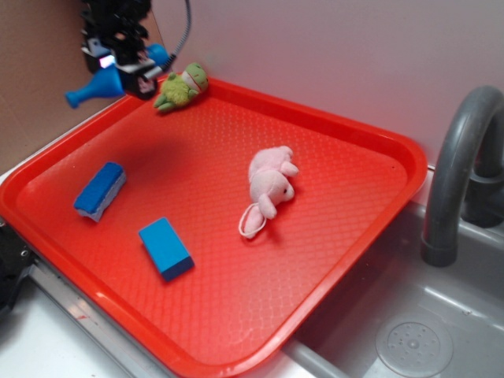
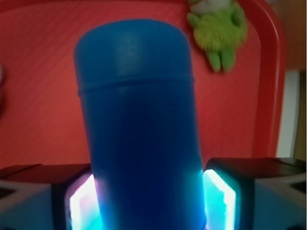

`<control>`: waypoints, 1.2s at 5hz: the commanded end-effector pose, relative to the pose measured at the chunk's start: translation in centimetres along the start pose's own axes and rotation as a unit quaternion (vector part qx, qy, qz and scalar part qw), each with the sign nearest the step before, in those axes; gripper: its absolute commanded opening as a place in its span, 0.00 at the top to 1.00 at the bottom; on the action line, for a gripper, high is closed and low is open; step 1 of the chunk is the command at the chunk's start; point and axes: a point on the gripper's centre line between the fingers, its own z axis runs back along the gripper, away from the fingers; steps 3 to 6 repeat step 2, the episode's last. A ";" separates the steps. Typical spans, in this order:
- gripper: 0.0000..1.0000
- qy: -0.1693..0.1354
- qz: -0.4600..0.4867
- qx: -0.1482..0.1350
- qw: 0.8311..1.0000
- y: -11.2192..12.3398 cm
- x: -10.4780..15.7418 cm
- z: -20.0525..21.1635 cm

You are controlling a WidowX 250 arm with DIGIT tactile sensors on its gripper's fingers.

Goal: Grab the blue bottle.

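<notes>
Jaws (image 1: 126,67) clamp the small bright-blue plastic toy bottle (image 1: 94,87) at the upper left of the exterior view, holding it clear above the tray's far corner. It lies roughly sideways in the grip, the narrow neck and flared mouth pointing toward the left edge of the frame, the round body pinched between the black fingers. A grip across the wide body looks like the securer choice, since the neck is thin and tapered. Lifted like this, the grab appears essentially done.

Below sits the red textured plastic tray (image 1: 339,260), resting on the desk beside a grey sink (image 1: 413,342) with a grey faucet (image 1: 457,165) at the right. Within the tray lie a green plush frog (image 1: 181,87) at the top rim, just beside the jaws, a pink plush animal (image 1: 268,189) near the middle, a blue pad with a white underside (image 1: 100,190) at the left, and a blue rectangular block (image 1: 165,248) below it. All four lie apart from one another.

From the wrist view, the bottle's body (image 2: 139,124) fills the centre, pressed on both sides by the fingers (image 2: 244,187) at the bottom corners, lit cyan at the contact. The frog (image 2: 218,31) shows at the upper right on the tray.
</notes>
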 end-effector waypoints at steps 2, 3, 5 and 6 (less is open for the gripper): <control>1.00 -0.088 -0.026 -0.061 0.994 -3.4 -2.3 8.1; 1.00 -0.088 -0.026 -0.061 0.994 -3.4 -2.3 8.1; 1.00 -0.088 -0.026 -0.061 0.994 -3.4 -2.3 8.1; 1.00 -0.088 -0.026 -0.061 0.994 -3.4 -2.3 8.1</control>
